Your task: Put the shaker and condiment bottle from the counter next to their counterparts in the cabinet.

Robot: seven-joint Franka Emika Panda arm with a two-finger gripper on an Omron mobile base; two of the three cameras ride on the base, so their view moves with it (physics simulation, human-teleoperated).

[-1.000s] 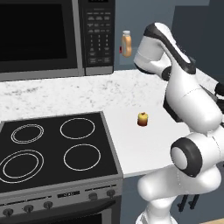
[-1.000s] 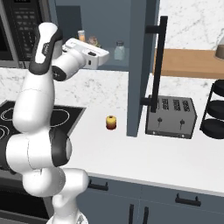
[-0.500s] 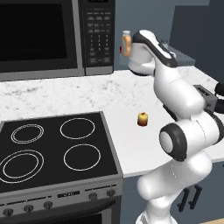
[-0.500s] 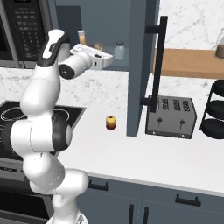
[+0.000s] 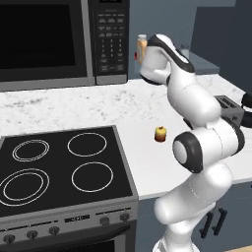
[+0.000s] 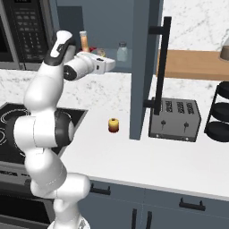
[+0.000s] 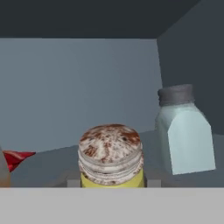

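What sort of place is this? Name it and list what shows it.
A rendered home kitchen, most likely: a black cooktop under a microwave, a toaster on the marble-look counter, and a blue-grey cabinet shelf holding condiments.

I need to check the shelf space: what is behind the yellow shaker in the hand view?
Behind the shaker is bare cabinet back wall; the pale shaker stands beside it. The shelf floor directly behind it is hidden.

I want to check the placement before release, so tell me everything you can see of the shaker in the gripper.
The shaker is a small yellow-green cylinder with a ribbed, mottled reddish-brown and white top. It stands upright, held in the shut gripper inside the blue-grey cabinet. The pale shaker with a grey cap stands close beside it, apart. Its base is hidden.
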